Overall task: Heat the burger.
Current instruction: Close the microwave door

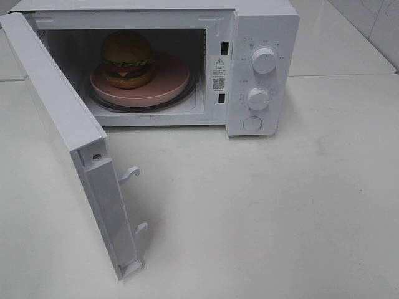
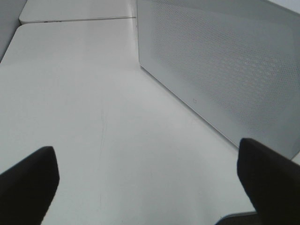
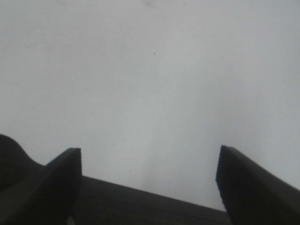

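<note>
Left hand (image 2: 147,185) and right hand (image 3: 149,180): fingers apart, empty, above the bench (image 1: 280,205). Burger (image 1: 128,59) sits on its plate (image 1: 174,84) inside the microwave (image 1: 265,31), ready for heating; the door (image 1: 59,109) stands open, so shutting it probably comes next.

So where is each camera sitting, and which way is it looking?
High camera: up in front, looking down at the open microwave with the burger on the pink plate inside; no robot parts show.
Left wrist: low over the table, facing a dotted grey microwave panel; left jaws open, dark tips showing.
Right wrist: faces only white table; right jaws open, tips showing.
Shared: high and left wrist views both show microwave and table.
</note>
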Controlling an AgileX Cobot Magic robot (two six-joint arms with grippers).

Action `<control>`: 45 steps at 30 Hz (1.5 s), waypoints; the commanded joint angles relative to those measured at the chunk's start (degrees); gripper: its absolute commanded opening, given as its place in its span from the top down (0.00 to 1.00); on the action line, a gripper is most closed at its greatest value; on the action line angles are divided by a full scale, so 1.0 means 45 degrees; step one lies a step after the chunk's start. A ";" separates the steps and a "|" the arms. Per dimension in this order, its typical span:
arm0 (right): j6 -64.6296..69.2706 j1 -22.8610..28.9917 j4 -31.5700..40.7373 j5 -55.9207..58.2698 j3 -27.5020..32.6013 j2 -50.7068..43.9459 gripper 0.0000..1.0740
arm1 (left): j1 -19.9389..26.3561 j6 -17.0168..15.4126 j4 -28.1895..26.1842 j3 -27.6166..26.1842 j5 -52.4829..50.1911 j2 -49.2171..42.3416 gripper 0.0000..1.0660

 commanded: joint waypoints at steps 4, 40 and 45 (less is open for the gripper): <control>0.0357 -0.0649 0.0280 -0.0076 0.0700 -0.1528 0.29 | -0.0051 -0.0013 -0.0013 0.0025 -0.0178 -0.0229 0.09; 0.0127 -0.2661 0.2024 -0.1642 0.1401 -0.5666 0.29 | -0.0051 -0.0013 -0.0013 0.0025 -0.0178 -0.0051 0.09; 0.0115 -0.2661 0.2024 -0.1642 0.1401 -0.5666 0.29 | -0.0051 -0.0013 -0.0013 0.0025 -0.0178 -0.0051 0.09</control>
